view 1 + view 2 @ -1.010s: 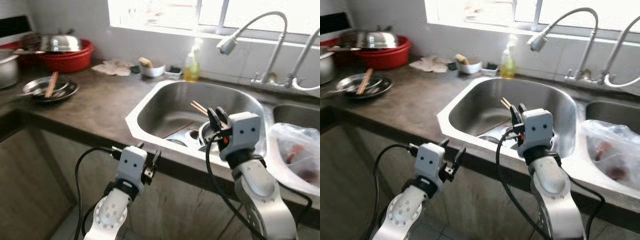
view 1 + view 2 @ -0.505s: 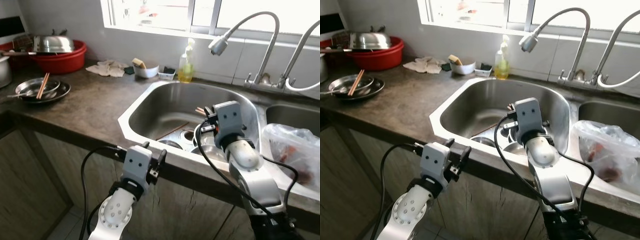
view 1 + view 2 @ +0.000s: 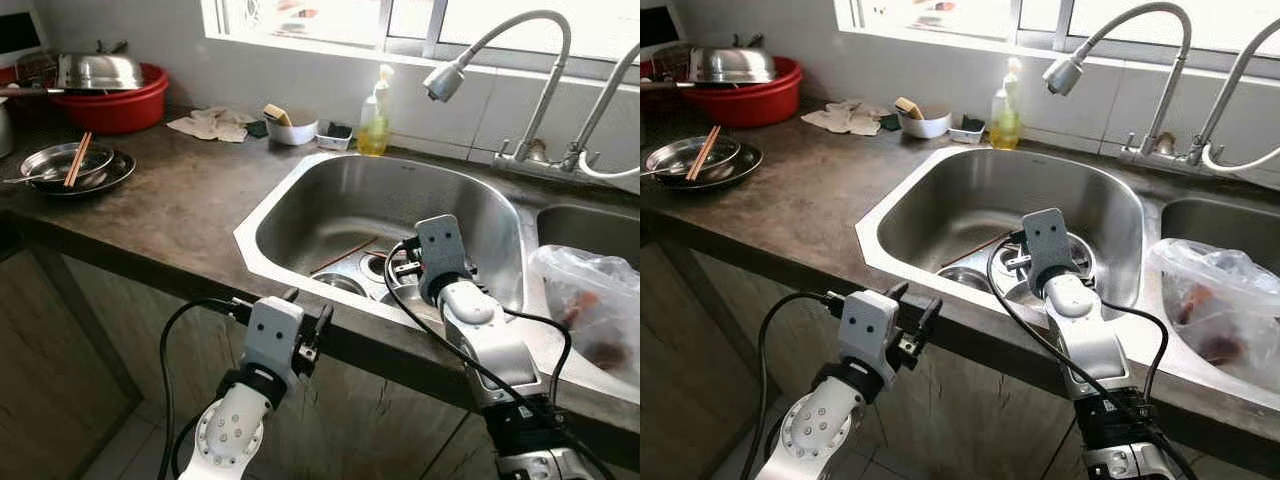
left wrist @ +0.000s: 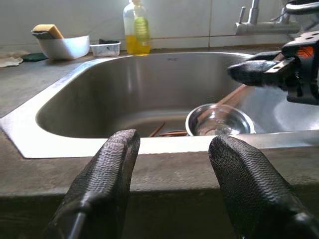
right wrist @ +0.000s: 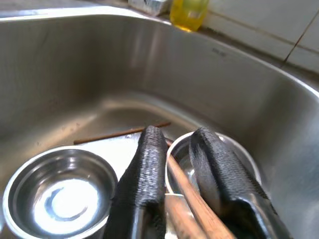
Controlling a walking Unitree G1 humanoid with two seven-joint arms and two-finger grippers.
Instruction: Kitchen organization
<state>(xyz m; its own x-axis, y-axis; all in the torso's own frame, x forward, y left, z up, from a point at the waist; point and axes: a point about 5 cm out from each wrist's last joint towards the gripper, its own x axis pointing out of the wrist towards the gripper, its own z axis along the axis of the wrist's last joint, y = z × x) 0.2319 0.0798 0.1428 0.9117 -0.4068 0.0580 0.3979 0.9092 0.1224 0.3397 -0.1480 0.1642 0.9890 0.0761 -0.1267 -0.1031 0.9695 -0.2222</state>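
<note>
chopsticks (image 5: 192,206) clamped between right pincer (image 5: 182,164) fingers, over sink (image 3: 300,190)

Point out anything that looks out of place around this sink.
A loose chopstick lies on the floor of the sink beside a steel bowl, apart from the chopsticks in the right gripper. A filled plastic bag sits on the sink's right edge.
</note>
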